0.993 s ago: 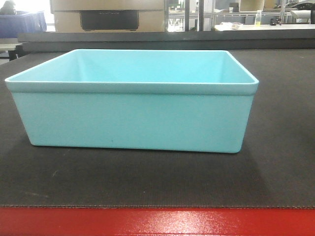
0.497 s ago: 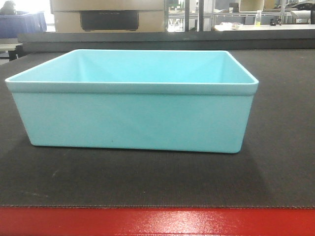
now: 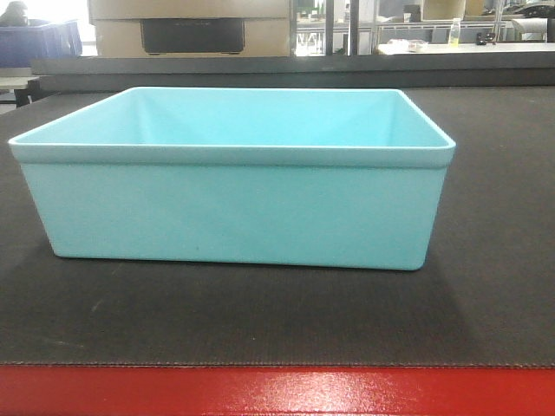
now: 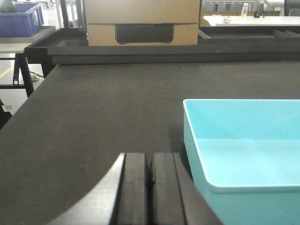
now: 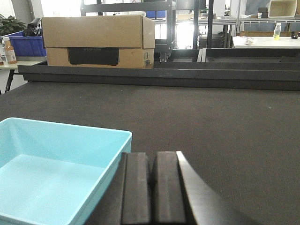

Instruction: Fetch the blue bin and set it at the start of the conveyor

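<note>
The blue bin (image 3: 232,178) is a light aqua tub with smooth tapered walls, rounded corners and a thin flat rim, its inside bare. It sits upright on the conveyor start (image 3: 486,295), behind the red strip (image 3: 277,392). Just left of it, the left end effector (image 4: 149,178) has its pads pressed together; just right, the right end effector (image 5: 150,180) likewise.
</note>
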